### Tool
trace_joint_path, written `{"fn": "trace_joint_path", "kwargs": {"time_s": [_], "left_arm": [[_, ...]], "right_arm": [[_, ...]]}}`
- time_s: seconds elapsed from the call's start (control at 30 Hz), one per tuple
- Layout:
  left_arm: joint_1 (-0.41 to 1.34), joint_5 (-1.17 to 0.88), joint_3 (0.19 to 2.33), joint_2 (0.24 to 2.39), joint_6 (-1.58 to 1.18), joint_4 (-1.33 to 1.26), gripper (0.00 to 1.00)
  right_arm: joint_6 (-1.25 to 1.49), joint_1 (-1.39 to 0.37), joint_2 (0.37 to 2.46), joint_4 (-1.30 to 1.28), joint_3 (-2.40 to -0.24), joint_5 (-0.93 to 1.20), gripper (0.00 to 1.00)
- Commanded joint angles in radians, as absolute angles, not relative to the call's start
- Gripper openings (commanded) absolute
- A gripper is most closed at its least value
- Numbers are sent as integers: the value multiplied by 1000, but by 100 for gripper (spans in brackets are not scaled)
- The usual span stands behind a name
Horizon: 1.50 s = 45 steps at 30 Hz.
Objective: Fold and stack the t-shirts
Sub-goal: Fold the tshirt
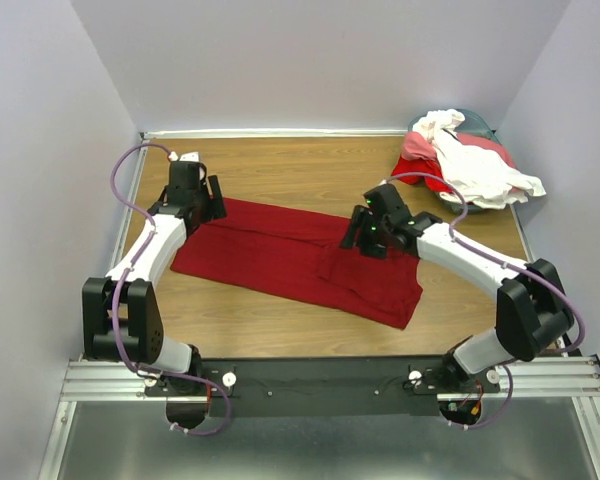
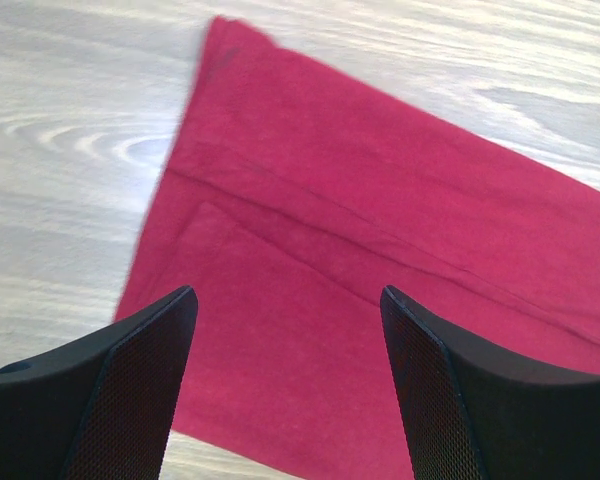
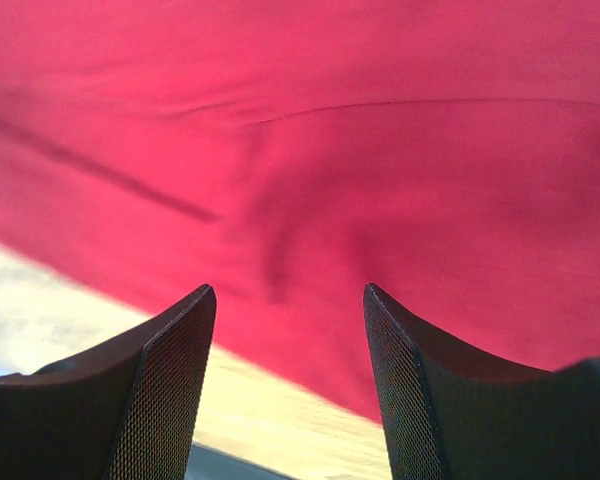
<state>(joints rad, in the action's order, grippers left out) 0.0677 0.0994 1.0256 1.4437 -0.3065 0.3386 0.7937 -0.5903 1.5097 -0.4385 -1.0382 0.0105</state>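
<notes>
A large dark crimson t-shirt [image 1: 290, 262] lies folded into a long strip across the middle of the wooden table. My left gripper [image 1: 205, 205] hovers open over the strip's left end [image 2: 310, 300], nothing between its fingers. Over the strip's right part, my right gripper [image 1: 365, 238] also stands open, with only cloth [image 3: 310, 170] below and nothing held. The other t-shirts, white [image 1: 480, 165], red and lighter red-pink [image 1: 425, 160], sit in a heap in a teal basin at the back right corner.
The wooden table [image 1: 280, 165] is walled at the back and both sides. A metal rail [image 1: 310, 380] with both arm bases runs along the near edge. The heap of shirts fills the back right corner.
</notes>
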Motion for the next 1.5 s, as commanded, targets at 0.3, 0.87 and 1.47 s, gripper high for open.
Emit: {"fn": "trace_joint_path", "kwargs": {"time_s": [0.3, 0.87, 1.47], "left_arm": [[305, 40, 1200, 1588, -362, 278, 82], [308, 5, 1249, 1844, -413, 201, 82], [288, 5, 1187, 1870, -422, 173, 82]], "right_arm": [[701, -241, 1359, -474, -870, -34, 68], [537, -43, 1566, -350, -989, 40, 47], [541, -43, 1698, -219, -992, 94, 40]]}}
